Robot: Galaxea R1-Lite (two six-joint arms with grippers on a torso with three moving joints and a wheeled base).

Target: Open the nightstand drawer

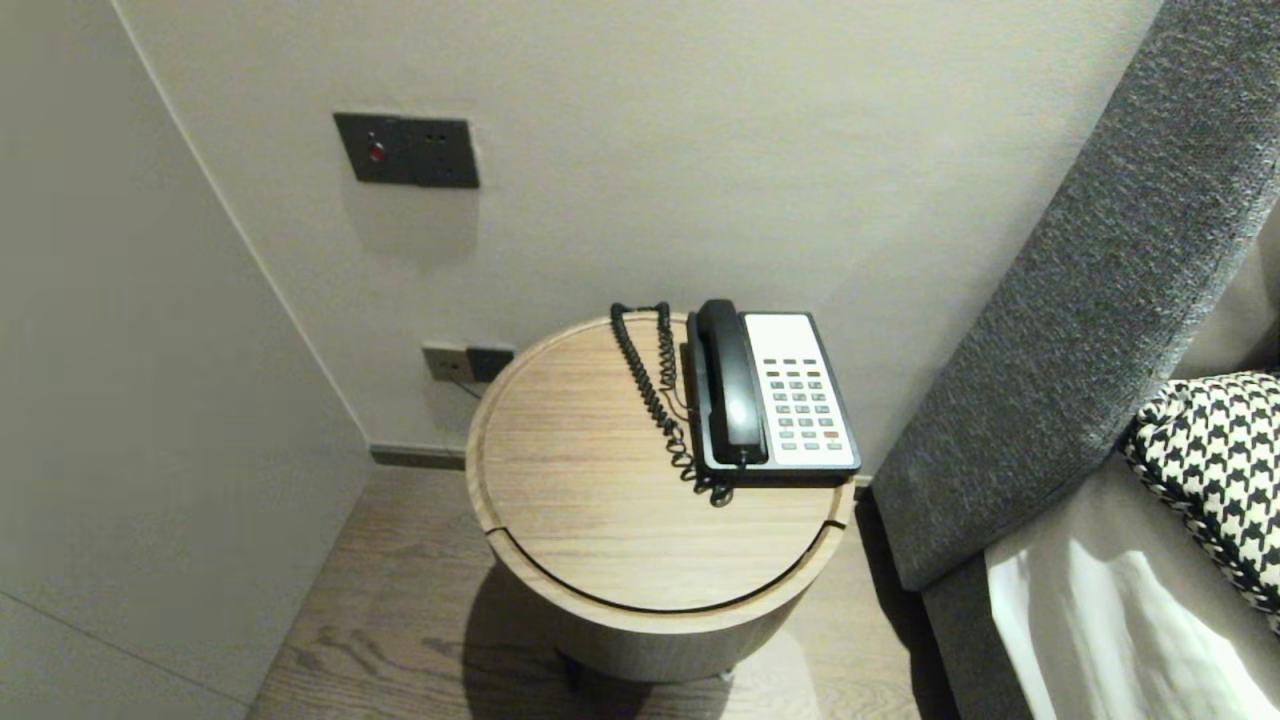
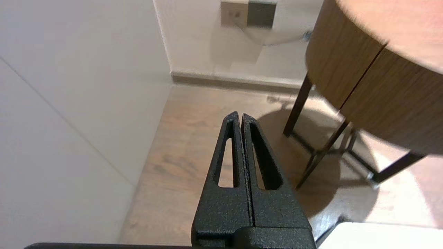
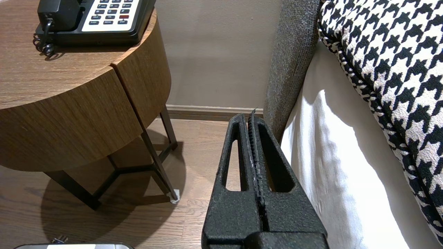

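Left wrist view — left pincer [image 2: 241, 116] closed (empty); right pincer [image 3: 251, 117] likewise.

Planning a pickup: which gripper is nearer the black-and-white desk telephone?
Right. The right gripper hangs low by the round wooden table edge bearing the telephone; the left gripper, low off the opposite edge.

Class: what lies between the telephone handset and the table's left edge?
The coiled black cord, then the bare table; the head view shows it.

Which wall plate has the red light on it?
The dark rectangular wall plate high above the round wooden table; the lower beige-and-dark socket plate behind the table's rim shows no light.
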